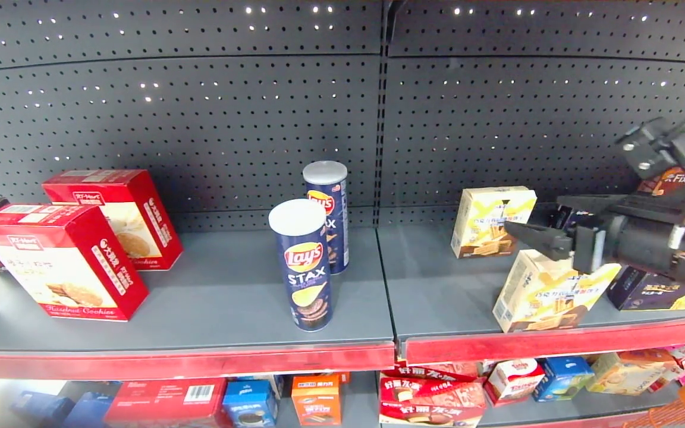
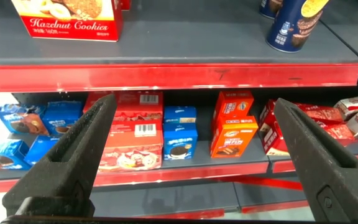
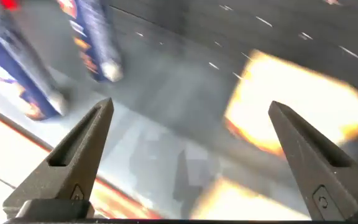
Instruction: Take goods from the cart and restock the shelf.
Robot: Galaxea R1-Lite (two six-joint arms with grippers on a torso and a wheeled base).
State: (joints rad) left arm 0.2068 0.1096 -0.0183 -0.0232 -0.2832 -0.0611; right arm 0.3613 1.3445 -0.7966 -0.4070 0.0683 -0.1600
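On the grey shelf (image 1: 211, 297), two white-and-yellow boxes stand at the right, one at the back (image 1: 491, 221) and one tilted near the front edge (image 1: 550, 291). My right gripper (image 1: 531, 221) hovers open just above the front box, fingers pointing left and holding nothing. In the right wrist view this gripper (image 3: 188, 118) is wide open, with a yellow box (image 3: 297, 106) blurred beyond it. My left gripper (image 2: 194, 115) is open and empty in front of the lower shelf, below the red shelf edge (image 2: 166, 76).
Two tall blue chip cans (image 1: 302, 264) (image 1: 327, 214) stand mid-shelf. Two red cookie boxes (image 1: 63, 258) (image 1: 116, 217) lean at the left. Dark boxes (image 1: 651, 291) sit far right. The lower shelf holds red (image 2: 132, 127), blue (image 2: 180, 132) and orange boxes (image 2: 232, 121).
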